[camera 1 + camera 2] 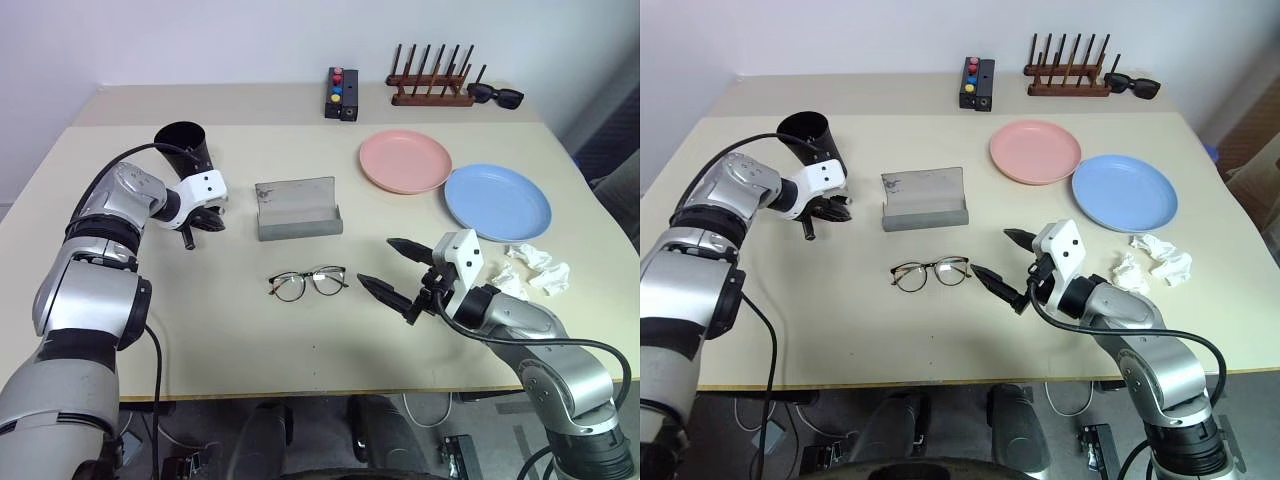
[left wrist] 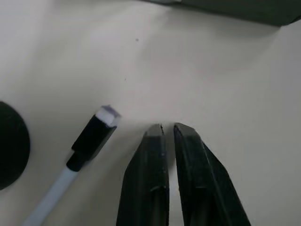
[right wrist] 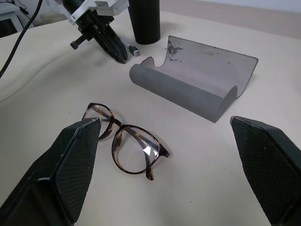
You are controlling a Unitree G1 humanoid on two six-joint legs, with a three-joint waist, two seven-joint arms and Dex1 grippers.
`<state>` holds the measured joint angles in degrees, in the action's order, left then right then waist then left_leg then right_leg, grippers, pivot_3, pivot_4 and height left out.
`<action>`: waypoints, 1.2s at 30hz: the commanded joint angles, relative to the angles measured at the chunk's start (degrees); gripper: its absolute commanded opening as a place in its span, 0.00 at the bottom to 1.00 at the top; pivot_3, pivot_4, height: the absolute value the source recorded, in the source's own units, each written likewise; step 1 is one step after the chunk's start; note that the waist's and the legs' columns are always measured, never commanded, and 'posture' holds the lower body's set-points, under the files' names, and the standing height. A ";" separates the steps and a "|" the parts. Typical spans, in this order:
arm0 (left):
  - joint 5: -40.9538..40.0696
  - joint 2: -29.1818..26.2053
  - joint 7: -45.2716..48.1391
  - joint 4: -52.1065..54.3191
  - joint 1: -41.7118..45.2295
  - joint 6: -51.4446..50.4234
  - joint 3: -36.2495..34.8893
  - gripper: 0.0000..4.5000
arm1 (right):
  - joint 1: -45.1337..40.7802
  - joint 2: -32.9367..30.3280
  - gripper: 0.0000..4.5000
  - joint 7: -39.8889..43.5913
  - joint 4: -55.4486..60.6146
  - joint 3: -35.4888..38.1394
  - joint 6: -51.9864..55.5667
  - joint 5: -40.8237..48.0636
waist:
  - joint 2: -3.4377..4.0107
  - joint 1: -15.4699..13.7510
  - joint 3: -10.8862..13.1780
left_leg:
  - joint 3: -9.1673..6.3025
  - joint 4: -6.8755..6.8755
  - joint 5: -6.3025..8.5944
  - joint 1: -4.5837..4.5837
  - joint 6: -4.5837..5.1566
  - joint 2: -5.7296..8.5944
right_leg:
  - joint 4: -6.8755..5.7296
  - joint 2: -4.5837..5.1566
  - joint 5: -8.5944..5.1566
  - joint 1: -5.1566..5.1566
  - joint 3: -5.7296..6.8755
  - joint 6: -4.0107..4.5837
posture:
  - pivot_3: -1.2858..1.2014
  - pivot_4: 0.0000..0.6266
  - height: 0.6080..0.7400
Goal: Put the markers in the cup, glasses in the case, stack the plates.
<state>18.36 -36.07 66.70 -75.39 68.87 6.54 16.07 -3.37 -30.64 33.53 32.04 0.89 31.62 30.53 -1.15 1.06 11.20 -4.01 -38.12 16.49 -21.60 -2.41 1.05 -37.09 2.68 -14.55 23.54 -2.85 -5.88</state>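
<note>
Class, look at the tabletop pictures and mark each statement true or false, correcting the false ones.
1. The grey glasses case lies open on the table. True.
2. The wire-framed glasses are inside the case. False: they lie on the table in front of it.
3. The pink plate is stacked on the blue plate. False: they lie side by side.
4. The right claw is open with nothing between its fingers. True.
5. The left claw holds the white marker. False: the marker lies on the table beside the shut claw.
</note>
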 commanded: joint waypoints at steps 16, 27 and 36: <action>-0.79 -1.04 -2.04 -0.19 2.66 -2.04 -3.23 0.53 | -2.51 0.43 1.00 1.11 -0.68 -0.24 -1.19 -0.32 | 0.00 -0.13 0.00 | -0.01 0.00 0.00 -0.03 0.00 0.01 | 0.01 0.01 0.00 0.02 0.00 0.00 | 0.52 0.24 0.96; 1.12 1.12 -3.81 -1.75 3.70 -5.82 -3.01 0.53 | -1.28 0.18 1.00 0.80 0.77 0.69 -0.75 -0.16 | 0.00 -0.04 0.00 | -0.01 -0.01 0.00 -0.03 0.00 0.02 | 0.00 0.02 0.00 0.02 0.01 -0.01 | 0.52 0.24 0.96; 1.46 0.22 7.44 -1.46 2.41 -3.95 -2.50 0.34 | -0.10 0.01 1.00 -0.21 2.15 1.11 -0.45 -0.10 | 0.00 -0.02 0.00 | 0.00 -0.01 0.00 -0.01 0.00 0.02 | -0.02 0.01 0.00 0.01 0.01 0.00 | 0.52 0.24 0.96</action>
<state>20.47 -34.69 72.52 -76.92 70.58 2.18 14.16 -3.53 -30.46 33.57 31.43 0.68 31.69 30.04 -1.16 1.05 11.20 -4.01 -38.12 16.49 -21.61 -2.41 1.07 -37.11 2.70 -14.55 23.55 -2.84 -5.89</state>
